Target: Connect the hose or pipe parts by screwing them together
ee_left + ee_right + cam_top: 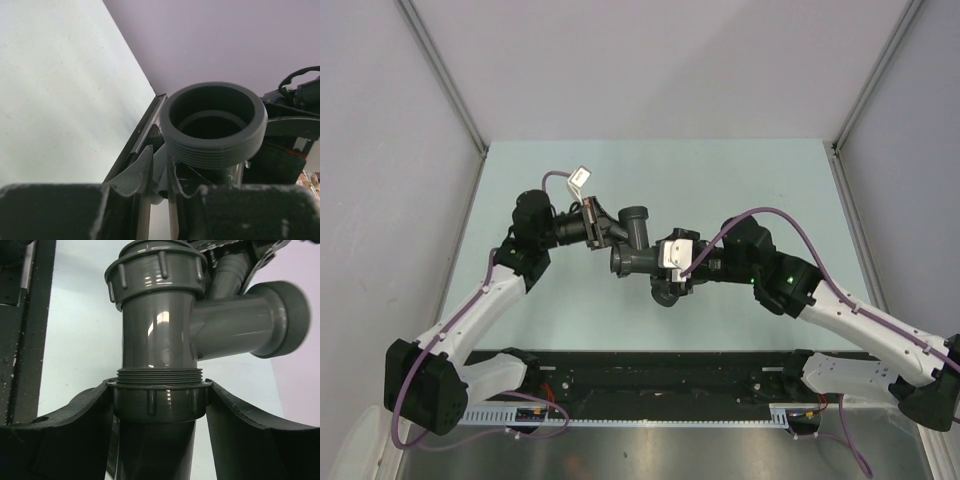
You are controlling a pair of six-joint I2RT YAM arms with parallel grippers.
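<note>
- the branched fitting (157, 335) hangs over the middle of the table (740, 180), between the two grippers and clear of the surface.
- the straight tube (155, 450) meets the fitting's lower end. its ribbed collar (157, 402) sits at the joint, and a narrow band of thread shows just above the collar.
- a threaded side port (280, 320) juts to the right of the fitting's body in the right wrist view, and a second ribbed nut (157, 270) rings the fitting's far end.
- the right gripper (158, 392) is clenched on the straight tube, with one finger pressed against each side of the ribbed collar.
- the left gripper (160, 162) is at the left end of the fitting. an open threaded port (215, 120) stands just past its fingers (132, 172).
- the gap between the left fingers is narrow and a pale grey piece shows in it. i cannot tell whether they are gripping or released.
- a purple cable (790, 225) arcs over the right arm, right of the joined parts.
</note>
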